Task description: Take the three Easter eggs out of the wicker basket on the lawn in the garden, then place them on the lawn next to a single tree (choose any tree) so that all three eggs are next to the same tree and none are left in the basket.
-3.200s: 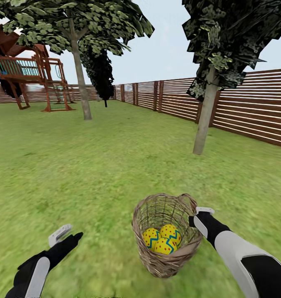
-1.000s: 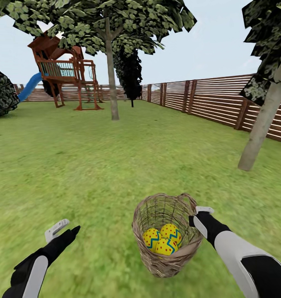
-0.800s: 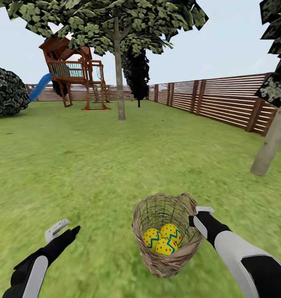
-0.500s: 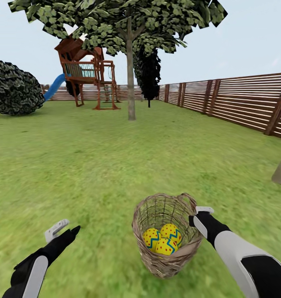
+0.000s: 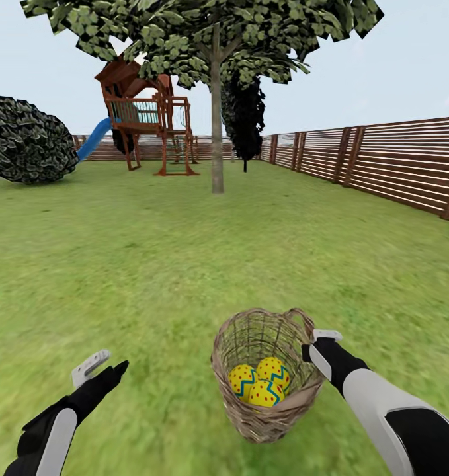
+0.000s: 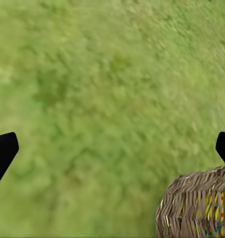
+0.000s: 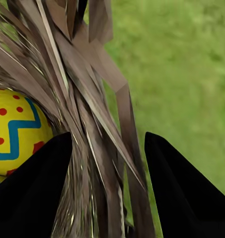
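Observation:
The brown wicker basket hangs in front of me over the lawn, with three yellow dotted Easter eggs lying in its bottom. My right gripper is shut on the basket's rim by the loop handle. In the right wrist view its fingers straddle the woven wall, with one egg just inside. My left gripper hovers open and empty above the grass to the basket's left, and its wrist view catches the basket's side. A grey-trunked tree stands straight ahead, far off.
A brown slat fence runs along the right side and the back. A wooden playset with a blue slide stands far back left, beside a round dark bush. A near-black slim tree rises behind the grey-trunked one.
The whole view has swung left: the near tree at the right has slid out of the picture and the far tree now sits centred. Arms, basket and eggs keep their places relative to me.

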{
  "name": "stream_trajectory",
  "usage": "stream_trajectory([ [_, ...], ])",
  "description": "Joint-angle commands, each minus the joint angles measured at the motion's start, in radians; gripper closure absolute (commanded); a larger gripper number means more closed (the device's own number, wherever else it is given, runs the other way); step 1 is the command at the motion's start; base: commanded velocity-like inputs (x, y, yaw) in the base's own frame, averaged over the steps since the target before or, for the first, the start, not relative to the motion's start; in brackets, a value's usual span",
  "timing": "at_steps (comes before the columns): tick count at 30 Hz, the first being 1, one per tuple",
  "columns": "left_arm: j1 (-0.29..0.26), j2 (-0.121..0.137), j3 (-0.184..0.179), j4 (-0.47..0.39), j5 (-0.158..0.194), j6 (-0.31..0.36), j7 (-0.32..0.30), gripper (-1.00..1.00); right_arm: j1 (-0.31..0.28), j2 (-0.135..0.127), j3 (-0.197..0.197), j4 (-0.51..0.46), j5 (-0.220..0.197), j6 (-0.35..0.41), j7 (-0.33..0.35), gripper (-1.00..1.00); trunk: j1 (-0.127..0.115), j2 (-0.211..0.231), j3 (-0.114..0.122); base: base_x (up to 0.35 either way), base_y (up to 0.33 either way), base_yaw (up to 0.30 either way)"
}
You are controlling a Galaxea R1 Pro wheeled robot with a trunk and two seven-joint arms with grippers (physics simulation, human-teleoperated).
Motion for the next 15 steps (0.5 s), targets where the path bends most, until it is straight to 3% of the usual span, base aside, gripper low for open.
stream_trajectory([
  [1,-0.001,-0.001,0.001,-0.001,0.011,0.005,0.007,-1.0,-0.001,-0.001,0.007,-0.002,-0.011,0.005,-0.006,1.0,0.0,0.0,-0.001,0.311,0.112,0.0],
  [15,-0.001,-0.001,0.002,-0.001,0.011,0.005,0.008,-1.0,0.0,-0.002,0.007,-0.002,-0.008,0.005,-0.006,1.0,0.0,0.0,0.001,0.304,0.07,0.0],
])
